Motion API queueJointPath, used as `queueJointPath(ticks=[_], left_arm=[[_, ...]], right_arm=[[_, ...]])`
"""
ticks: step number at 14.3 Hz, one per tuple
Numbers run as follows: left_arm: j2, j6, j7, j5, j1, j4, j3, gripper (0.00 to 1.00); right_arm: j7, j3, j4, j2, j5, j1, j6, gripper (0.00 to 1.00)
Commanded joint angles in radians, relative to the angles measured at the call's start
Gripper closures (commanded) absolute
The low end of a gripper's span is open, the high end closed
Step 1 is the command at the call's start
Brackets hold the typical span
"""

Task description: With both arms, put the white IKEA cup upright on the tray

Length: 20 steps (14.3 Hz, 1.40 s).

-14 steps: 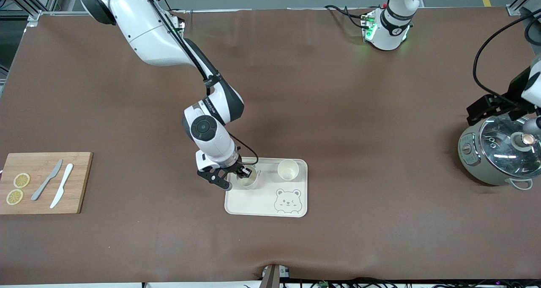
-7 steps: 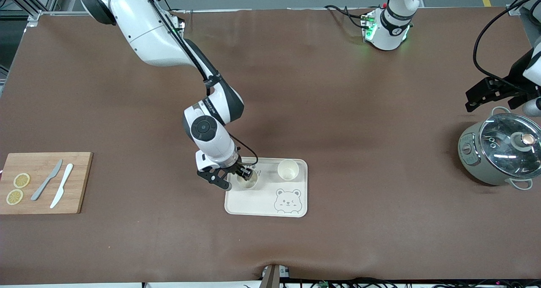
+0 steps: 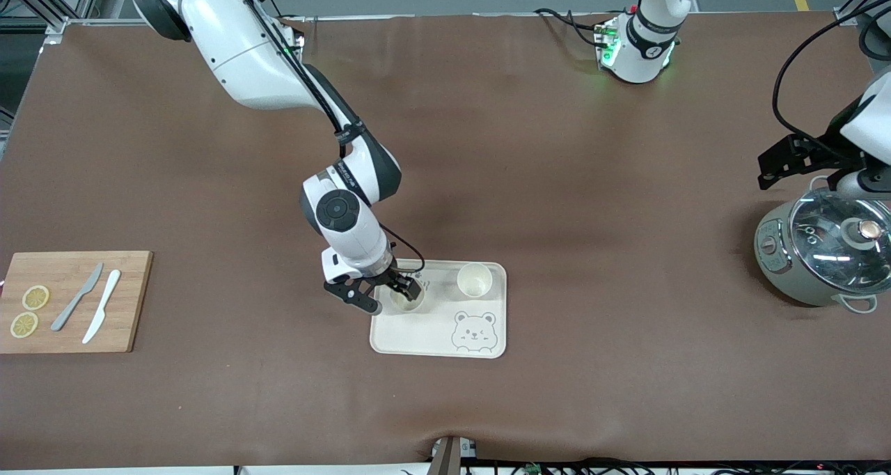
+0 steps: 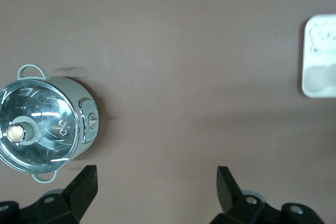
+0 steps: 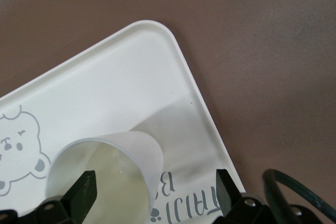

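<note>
The cream bear tray (image 3: 428, 341) lies mid-table; it also shows in the right wrist view (image 5: 121, 77) and the left wrist view (image 4: 319, 80). A white cup (image 3: 411, 302) stands upright on it at the right arm's end, seen close up in the right wrist view (image 5: 107, 179). My right gripper (image 3: 402, 288) is open just above it (image 5: 155, 190), one finger over the cup's mouth and one outside its wall. A second white cup (image 3: 475, 280) stands upright on the tray. My left gripper (image 3: 786, 161) is open and empty (image 4: 156, 182), in the air beside the pot.
A grey-green pot (image 3: 825, 255) with a glass lid sits at the left arm's end of the table, also in the left wrist view (image 4: 44, 124). A wooden cutting board (image 3: 132, 308) with two knives and lemon slices lies at the right arm's end.
The left gripper has moved off from over the pot's lid toward the robots' bases. The right gripper has stayed at the cup on the tray.
</note>
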<state>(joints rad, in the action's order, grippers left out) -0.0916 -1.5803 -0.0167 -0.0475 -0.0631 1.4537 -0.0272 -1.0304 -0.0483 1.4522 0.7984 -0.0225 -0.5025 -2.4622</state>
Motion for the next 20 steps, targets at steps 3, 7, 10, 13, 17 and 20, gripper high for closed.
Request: queueJointPath(ticks=[3,7,10,13,17,20], left_arm=[[0.052,0.061,-0.071,0.023,0.016,0.051,-0.002,0.0],[0.052,0.071,-0.063,0.031,0.016,0.048,0.001,0.0],[0.05,0.071,-0.046,0.046,0.017,0.048,0.006,0.0],[0.052,0.071,-0.115,0.048,0.025,0.043,0.007,0.0],[0.05,0.063,-0.137,0.057,0.022,0.024,0.003,0.0],[0.052,0.063,-0.144,0.052,0.019,0.024,0.0,0.0]], right_arm=[[-0.004,0.005,-0.018,-0.102,-0.017,-0.005,0.173,0.0],[0.079,0.002,-0.018,-0.24,-0.002,0.021,0.386,0.0],[0.163,0.001,-0.019,-0.32,-0.001,0.062,0.518,0.0],[0.301,-0.001,-0.026,-0.404,0.003,0.129,0.668,0.0],[0.524,0.004,-0.027,-0.511,0.088,0.258,0.843,0.0],[0.677,0.008,-0.027,-0.56,0.079,0.34,0.907,0.0]])
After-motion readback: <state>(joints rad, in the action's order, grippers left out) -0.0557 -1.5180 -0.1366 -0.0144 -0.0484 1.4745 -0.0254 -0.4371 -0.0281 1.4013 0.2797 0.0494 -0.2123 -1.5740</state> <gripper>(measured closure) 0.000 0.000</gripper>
